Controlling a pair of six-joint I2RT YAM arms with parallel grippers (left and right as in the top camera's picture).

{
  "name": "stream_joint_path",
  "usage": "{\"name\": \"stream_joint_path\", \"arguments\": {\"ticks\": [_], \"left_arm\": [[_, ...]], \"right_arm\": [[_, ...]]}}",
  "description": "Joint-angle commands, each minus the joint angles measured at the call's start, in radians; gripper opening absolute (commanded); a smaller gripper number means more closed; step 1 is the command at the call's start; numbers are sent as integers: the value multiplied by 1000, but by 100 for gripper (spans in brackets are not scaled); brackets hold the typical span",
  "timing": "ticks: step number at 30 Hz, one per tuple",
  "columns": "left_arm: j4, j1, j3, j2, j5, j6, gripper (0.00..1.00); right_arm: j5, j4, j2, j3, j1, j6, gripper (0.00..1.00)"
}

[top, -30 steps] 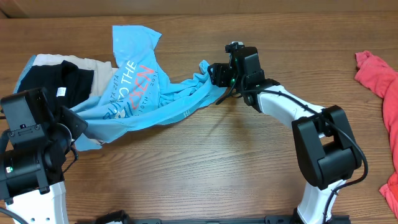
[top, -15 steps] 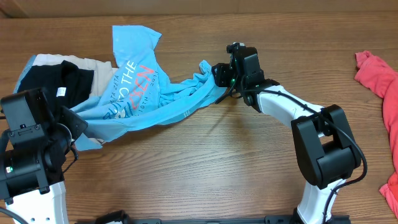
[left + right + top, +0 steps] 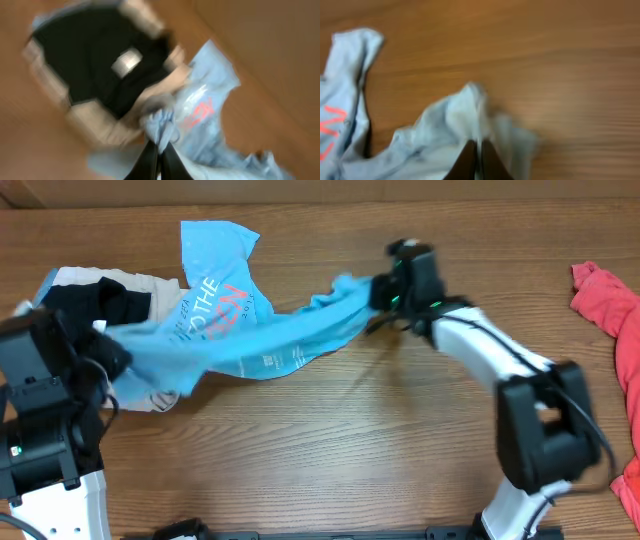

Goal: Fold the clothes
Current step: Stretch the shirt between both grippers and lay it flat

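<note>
Progress was near zero: no fold made, all the folding left, as I judged it.
Table [image 3: 330,440] carried the sky-blue T-shirt [image 3: 250,335], pulled into a rumpled, twisted band across its left-centre, coral lettering up, left end by the black and beige folded garments [image 3: 110,300]. My left gripper [image 3: 159,152] was pinched tight on one bunched end, and my right gripper [image 3: 477,150] was clamped on the opposite edge.
</note>
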State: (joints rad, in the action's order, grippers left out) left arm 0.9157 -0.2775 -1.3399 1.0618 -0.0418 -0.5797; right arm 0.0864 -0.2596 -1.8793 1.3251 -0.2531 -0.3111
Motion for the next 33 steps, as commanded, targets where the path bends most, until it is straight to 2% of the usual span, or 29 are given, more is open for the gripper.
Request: {"name": "stream_joint_path", "arguments": {"ticks": [1, 4, 5, 7, 12, 15, 17, 22, 27, 33], "left_arm": [[-200, -8, -15, -2, 100, 60, 4], [-403, -8, -16, -2, 235, 60, 4], [-439, -7, -16, -2, 293, 56, 4], [-424, -7, -16, -2, 361, 49, 4], [-173, -3, -16, 0, 428, 50, 4], [94, 0, -15, 31, 424, 79, 4], [174, -1, -15, 61, 424, 106, 4], [237, -1, -15, 138, 424, 164, 4], [256, -1, -15, 213, 423, 221, 4], [281, -1, -15, 242, 398, 245, 4]], "right_arm": [[-71, -178, 240, 241, 141, 27, 4], [-71, -419, 316, 383, 209, 32, 4], [-71, -520, 345, 425, 229, 34, 4], [-71, -616, 370, 444, 237, 55, 4], [-71, -880, 374, 438, 238, 57, 4], [-71, -1082, 344, 369, 238, 57, 4], [-79, -1149, 324, 319, 238, 57, 4], [-93, -1185, 313, 164, 238, 56, 4], [-128, -1152, 313, -31, 238, 48, 14], [-140, -1151, 313, -147, 238, 0, 14]]}}
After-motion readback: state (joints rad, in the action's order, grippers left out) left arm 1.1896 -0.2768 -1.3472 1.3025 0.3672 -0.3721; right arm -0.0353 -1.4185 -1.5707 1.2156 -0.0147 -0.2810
